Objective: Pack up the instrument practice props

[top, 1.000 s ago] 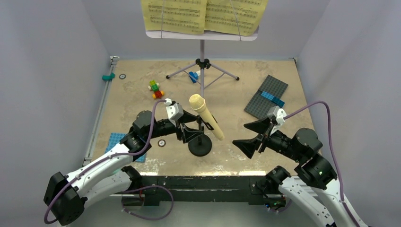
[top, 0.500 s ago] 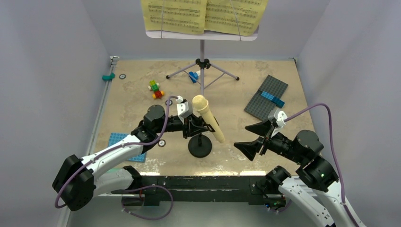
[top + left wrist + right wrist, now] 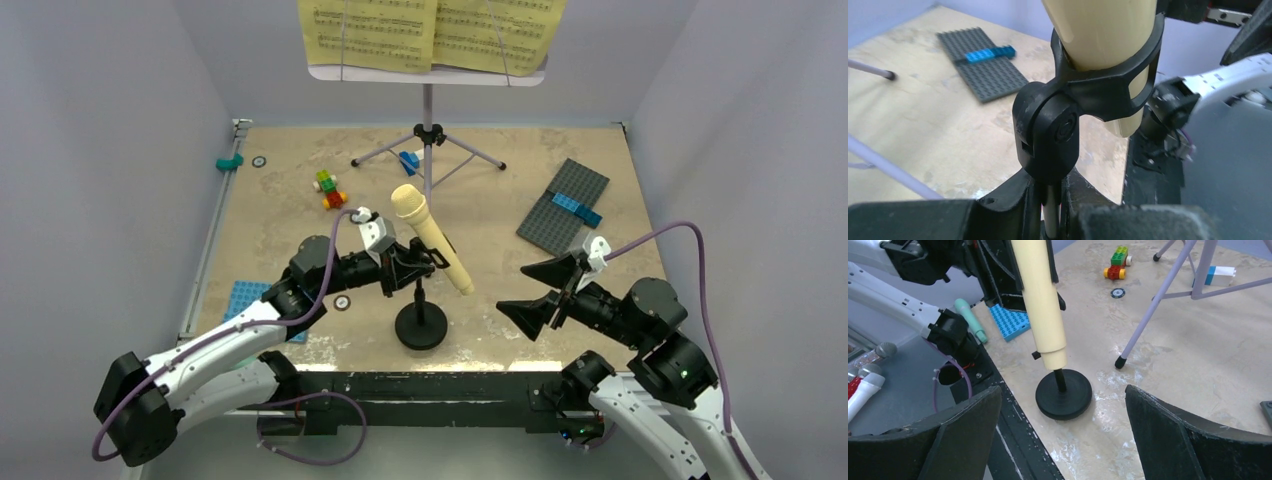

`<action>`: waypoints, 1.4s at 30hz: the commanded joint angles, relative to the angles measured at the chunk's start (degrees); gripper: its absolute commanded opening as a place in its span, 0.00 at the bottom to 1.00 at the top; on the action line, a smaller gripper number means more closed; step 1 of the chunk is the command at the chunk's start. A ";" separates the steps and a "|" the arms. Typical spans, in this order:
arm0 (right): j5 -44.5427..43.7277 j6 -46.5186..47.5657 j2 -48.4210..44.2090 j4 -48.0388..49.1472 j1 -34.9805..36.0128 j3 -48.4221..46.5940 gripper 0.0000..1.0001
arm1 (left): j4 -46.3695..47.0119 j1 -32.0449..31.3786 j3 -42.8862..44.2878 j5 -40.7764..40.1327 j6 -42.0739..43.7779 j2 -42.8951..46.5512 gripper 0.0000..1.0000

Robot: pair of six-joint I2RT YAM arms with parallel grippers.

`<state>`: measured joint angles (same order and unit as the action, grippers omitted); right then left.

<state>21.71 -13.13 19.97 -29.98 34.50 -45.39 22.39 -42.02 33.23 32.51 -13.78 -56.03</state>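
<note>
The cream toy microphone [image 3: 430, 240] sits tilted in the clip of the small black mic stand [image 3: 421, 327], near the table's front middle. My left gripper [image 3: 415, 268] is shut on the stand's thin pole [image 3: 1050, 215], just under the black clip joint [image 3: 1048, 130]; the microphone [image 3: 1100, 30] rises above it. My right gripper [image 3: 535, 290] hangs open to the right of the stand, apart from it. Its view shows the microphone [image 3: 1040, 305] and the round base [image 3: 1064, 394] ahead of the wide jaws. At the back stands the tripod music stand [image 3: 427, 72] with yellow sheet-music pages [image 3: 432, 30].
A grey baseplate [image 3: 562, 205] with a blue brick lies at the right, a blue baseplate [image 3: 245, 300] at the front left. Colourful bricks [image 3: 329, 188] and a blue-white brick [image 3: 408, 160] lie near the tripod legs. A teal piece [image 3: 230, 162] sits at the left rail.
My left gripper reached in and closed on the stand's pole. The stand's base slid a little toward the front edge and the microphone head swung back and left. The right arm barely moved.
</note>
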 commanded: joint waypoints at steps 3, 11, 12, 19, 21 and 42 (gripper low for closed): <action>-4.71 -1.18 -0.64 1.99 0.22 0.42 0.97 | 5.59 -11.68 0.44 -32.33 7.45 6.28 0.00; -10.71 -3.34 1.64 2.78 0.21 1.20 0.96 | 10.97 -23.75 2.77 -72.61 12.31 -1.69 0.00; -11.36 -3.58 1.71 3.04 0.22 1.51 0.96 | 13.74 -25.01 2.92 -77.64 13.31 -3.55 0.00; -11.80 -5.24 2.30 4.39 0.22 2.49 0.96 | 56.89 -31.68 3.75 -92.70 38.35 -18.95 0.00; -11.63 -5.45 2.68 4.48 0.22 2.50 0.96 | 64.86 -33.12 7.94 -96.13 47.11 -24.43 0.00; -11.07 -6.65 4.44 6.07 0.22 4.37 0.95 | 35.42 -37.70 0.78 -101.45 15.50 -12.55 0.00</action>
<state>11.03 -19.03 23.77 -26.87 34.50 -41.36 69.69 -79.29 34.83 -70.26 18.06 -73.89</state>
